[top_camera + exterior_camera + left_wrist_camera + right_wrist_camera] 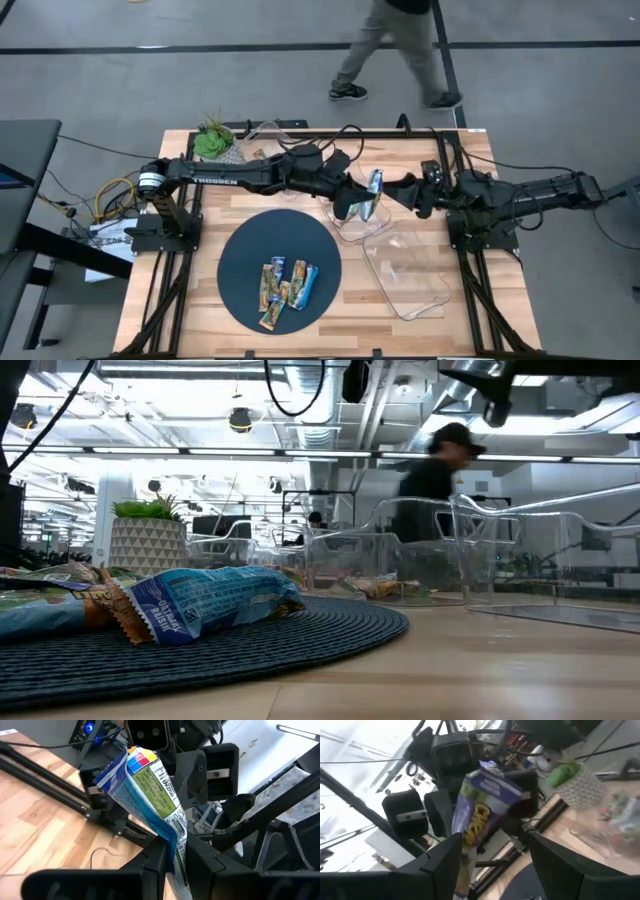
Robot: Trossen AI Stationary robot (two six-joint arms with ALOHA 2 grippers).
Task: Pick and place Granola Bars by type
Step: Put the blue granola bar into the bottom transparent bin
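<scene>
My left gripper (362,200) hangs above the table's middle, shut on a blue and silver granola bar (374,190) with a green panel (152,780). My right gripper (405,190) stands open, facing it from the right, a short way off the bar (485,815). Several more granola bars (286,287) lie flat in a heap on the dark round mat (240,260), and show close up in the low view (200,605). My left gripper pinches the bar's one end (176,837) between its two fingers (155,862). The fingers come about level from the table's left. The rest of the bar sticks out past the fingertips, tilted, lifted clear over the clear trays.
Two clear plastic trays (408,272) (352,228) sit right of the mat, under and near the grippers. A third clear tray (268,135) and a potted plant (213,140) stand at the far left. A person (395,50) walks past beyond the far edge.
</scene>
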